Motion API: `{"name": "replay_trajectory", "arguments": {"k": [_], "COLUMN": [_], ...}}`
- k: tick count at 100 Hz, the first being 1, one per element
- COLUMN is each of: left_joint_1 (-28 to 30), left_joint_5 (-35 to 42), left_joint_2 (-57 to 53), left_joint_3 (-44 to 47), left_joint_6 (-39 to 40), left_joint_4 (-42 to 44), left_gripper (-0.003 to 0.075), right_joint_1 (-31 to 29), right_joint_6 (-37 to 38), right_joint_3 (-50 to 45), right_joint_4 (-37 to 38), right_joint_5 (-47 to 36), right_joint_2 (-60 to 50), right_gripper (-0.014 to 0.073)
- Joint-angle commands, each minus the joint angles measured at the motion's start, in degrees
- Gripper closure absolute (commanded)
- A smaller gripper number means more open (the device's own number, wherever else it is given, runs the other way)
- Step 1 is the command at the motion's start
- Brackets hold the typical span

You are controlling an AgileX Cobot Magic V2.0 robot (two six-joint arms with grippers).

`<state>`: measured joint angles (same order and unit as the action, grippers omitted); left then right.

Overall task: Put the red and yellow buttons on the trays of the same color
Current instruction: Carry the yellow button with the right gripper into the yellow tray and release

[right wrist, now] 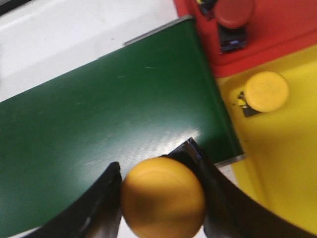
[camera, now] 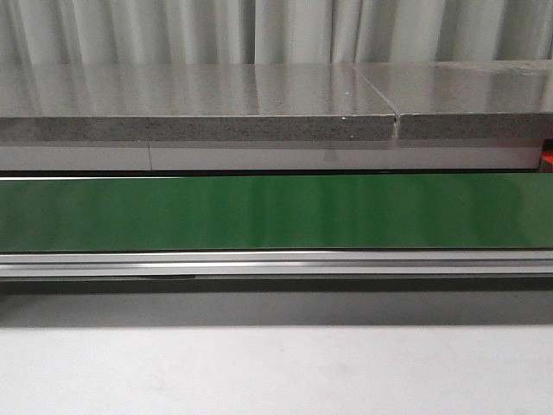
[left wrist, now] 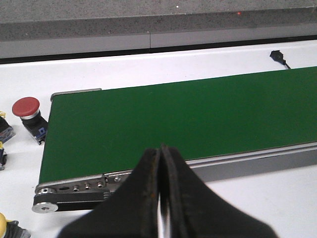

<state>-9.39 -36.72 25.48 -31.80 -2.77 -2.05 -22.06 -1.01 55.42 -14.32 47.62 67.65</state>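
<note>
Nothing of either arm or any button visible in the front view: only the flat green conveyor belt [camera: 276, 212], matte with faint sheen, a brushed metal rail [camera: 276, 264] along its near edge, a speckled grey stone-like slab [camera: 199, 108] behind, and a bit of the red tray at the right edge

In the left wrist view, left gripper [left wrist: 161, 198] closed, black fingers pressed together with only a thin pale seam between them, holding nothing, poised over the near edge of the belt's end. Beside that end, on the white table [left wrist: 148, 64], a red button [left wrist: 27, 111] with a domed mushroom cap on a dark blue-black base, tilted. More items cut off at the frame edge, with yellow showing on some of them; too little shown to name. A small black plug [left wrist: 280, 57] lying farther off on the white surface

In the right wrist view, right gripper [right wrist: 162, 196] clamped on a yellow button [right wrist: 162, 198], smooth rounded cap blurred and filling the gap between the dark fingers, dark base partly showing just beyond the cap. Held above the belt edge, near the yellow tray [right wrist: 287, 163]. On that tray, a second yellow button [right wrist: 265, 91], round flat-domed cap over a dark base. On the adjoining red tray [right wrist: 282, 29], another red button [right wrist: 234, 15], partly cut off, dark base with blue detail
</note>
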Motion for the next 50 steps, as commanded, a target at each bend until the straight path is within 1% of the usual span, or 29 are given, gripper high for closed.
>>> {"name": "replay_trajectory", "arguments": {"k": [1, 25, 31, 36, 50], "left_joint_1": [-0.4, -0.4, -0.4, -0.4, -0.4], "left_joint_5": [3.7, 3.7, 3.7, 3.7, 3.7], "left_joint_2": [0.2, 0.2, 0.2, 0.2, 0.2], "left_joint_3": [-1.6, -1.6, -1.6, -1.6, -1.6], "left_joint_6": [0.4, 0.4, 0.4, 0.4, 0.4], "left_joint_4": [-0.8, -0.8, -0.8, -0.8, -0.8], "left_gripper": [0.0741, 0.0741, 0.0741, 0.0741, 0.0741], "right_joint_1": [-3.9, -11.4, -13.1, -13.9, -14.2], "right_joint_6": [1.3, 2.6, 3.9, 5.2, 5.3], "right_joint_3": [-0.8, -5.9, -6.6, -6.6, -6.6], "right_joint_4": [-0.7, -0.5, -0.5, -0.5, -0.5], "right_joint_5": [-4.4, -10.1, -11.3, -11.8, -11.8], "right_joint_2": [-1.6, -1.6, -1.4, -1.0, 1.9], "right_gripper": [0.0505, 0.0505, 0.0505, 0.0505, 0.0505]}}
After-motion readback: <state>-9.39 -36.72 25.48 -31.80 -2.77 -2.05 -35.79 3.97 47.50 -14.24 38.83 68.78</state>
